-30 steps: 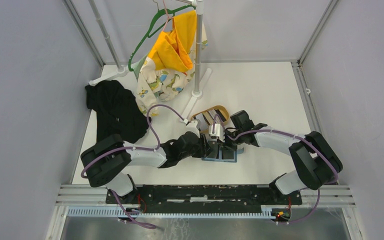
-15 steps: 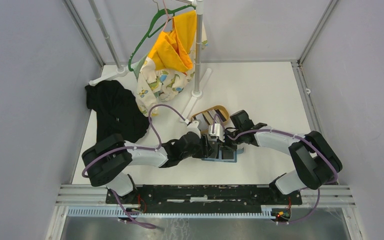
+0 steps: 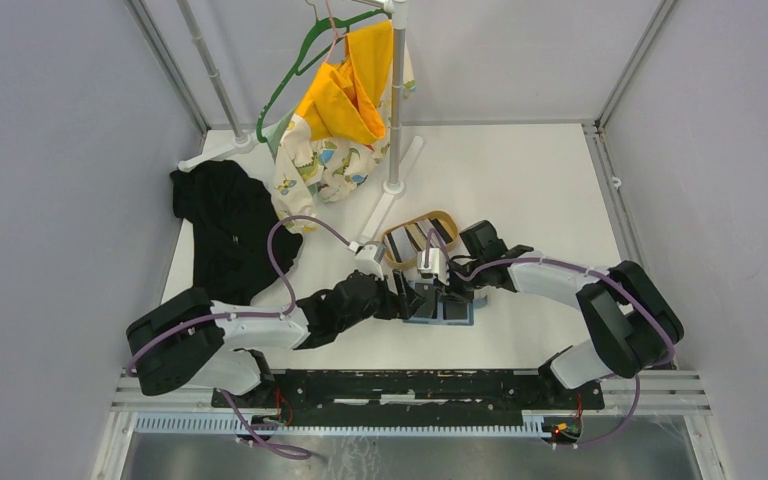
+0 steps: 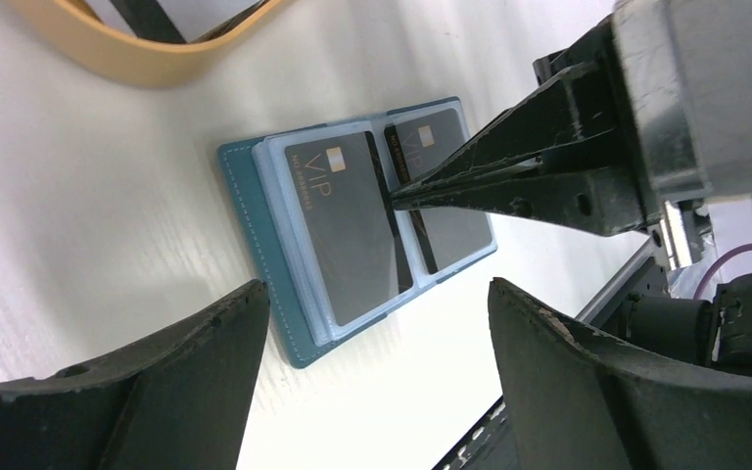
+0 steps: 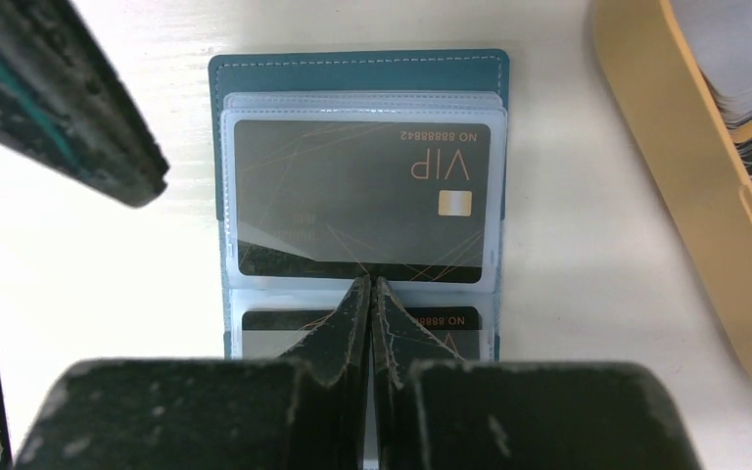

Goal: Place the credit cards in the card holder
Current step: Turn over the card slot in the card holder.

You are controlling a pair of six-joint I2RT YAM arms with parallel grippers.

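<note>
Both right fingers [image 5: 338, 338], closed, touch the card holder [image 5: 255, 62] at its fold.

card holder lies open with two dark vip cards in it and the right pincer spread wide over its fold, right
No: the right pincer is shut, tips together over the fold of the card holder, as the right wrist view shows. The rest holds.

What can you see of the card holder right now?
The card holder lies open and flat on the white table, teal cover down with pale stitching along its edge. Clear plastic sleeves sit inside; two dark credit cards marked VIP show in them, one per half. The right hand, shut, rests its tips at the fold between them. The tan tray lies apart.
</note>
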